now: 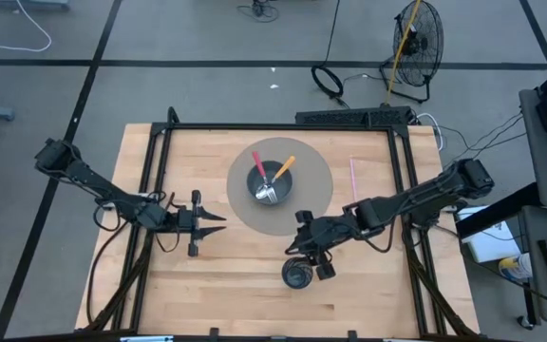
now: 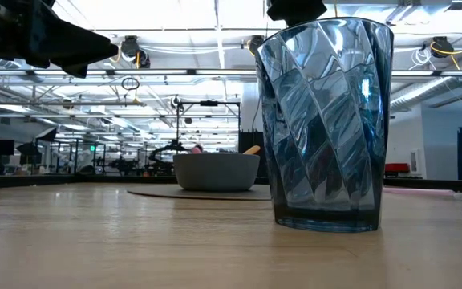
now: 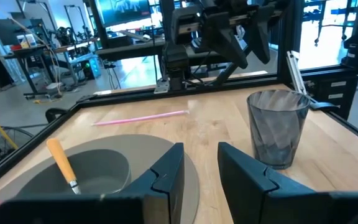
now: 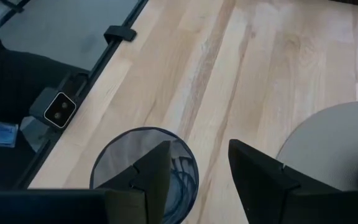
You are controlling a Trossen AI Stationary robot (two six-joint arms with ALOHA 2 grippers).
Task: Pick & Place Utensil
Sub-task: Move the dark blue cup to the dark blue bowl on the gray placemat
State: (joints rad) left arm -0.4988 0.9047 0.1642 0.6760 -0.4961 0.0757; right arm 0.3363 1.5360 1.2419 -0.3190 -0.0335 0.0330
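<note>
A blue-grey ribbed tumbler (image 1: pixel 298 275) (image 2: pixel 323 120) stands upright on its base near the table's near edge. A grey bowl (image 1: pixel 269 180) (image 2: pixel 215 171) sits on a round grey mat (image 1: pixel 316 185) and holds an orange-handled spoon (image 1: pixel 283 168) and a pink-handled utensil (image 1: pixel 257 163), both leaning on its wall. My right gripper (image 1: pixel 304 255) (image 4: pixel 197 168) hovers open just above the tumbler (image 4: pixel 143 163), one finger over its mouth. My left gripper (image 1: pixel 212 223) (image 3: pixel 201 165) is open, level, left of the mat, holding nothing.
A thin pink stick (image 1: pixel 352 176) (image 3: pixel 142 118) lies flat on the wood right of the mat. A black frame (image 1: pixel 254 125) runs along the table's edges. Bare wood stretches between the two grippers and along the near edge.
</note>
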